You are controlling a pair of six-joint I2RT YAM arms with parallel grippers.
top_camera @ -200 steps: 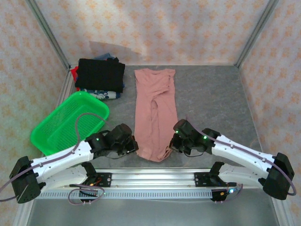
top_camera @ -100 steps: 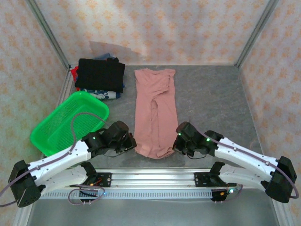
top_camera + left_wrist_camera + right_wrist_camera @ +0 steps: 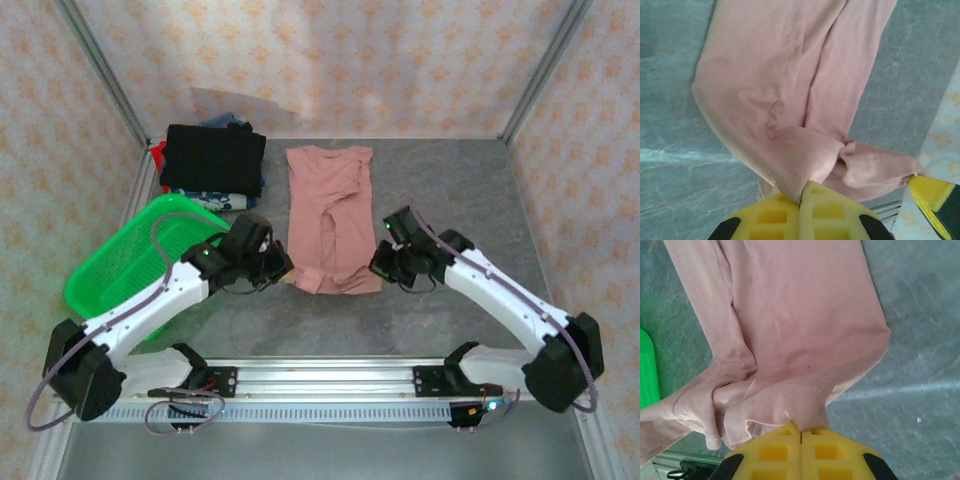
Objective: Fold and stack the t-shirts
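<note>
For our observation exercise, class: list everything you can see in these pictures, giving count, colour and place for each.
pink t-shirt: one, dusty pink, table centre, near hem pinched up
black shirt: one, black, folded, far left, on top of the other folded shirts
patterned shirt: one, blue and white, peeking out under the black shirt
red shirt: one, red, edge showing left of the black shirt
basket: one, green mesh, left side, nearer than the black shirt
table: one, grey, under everything
rail: one, silver, near edge
left claw: one, yellow, shut on the pink t-shirt's left hem corner
right claw: one, yellow, shut on its right hem corner
</note>
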